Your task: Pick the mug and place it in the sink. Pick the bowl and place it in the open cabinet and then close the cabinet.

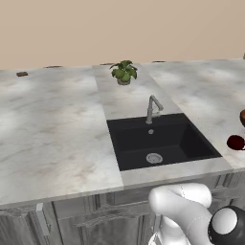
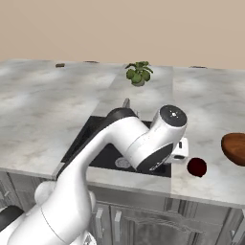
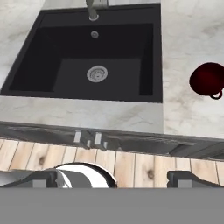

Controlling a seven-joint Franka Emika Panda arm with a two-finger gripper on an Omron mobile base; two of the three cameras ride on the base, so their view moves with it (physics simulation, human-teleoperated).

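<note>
The small dark red mug (image 3: 208, 78) stands on the marble counter just right of the black sink (image 3: 65, 48), its handle turned toward the counter's front edge. It also appears as the mug (image 1: 235, 142) and the mug (image 2: 196, 167). Beyond it to the right rests the wide brown bowl (image 2: 234, 148), cut off as the bowl (image 1: 243, 116) at the frame's edge. My gripper (image 3: 116, 179) hovers in front of the counter edge, above the floor, left of the mug and apart from it. Its jaws are open with nothing between them. The cabinet is in view.
A slim silver faucet (image 1: 153, 107) rises behind the basin, with a small potted plant (image 1: 124, 72) farther back. Under-counter doors with silver handles (image 3: 87, 139) run below the counter edge. Wide marble counter (image 1: 52, 129) spreads left of the sink.
</note>
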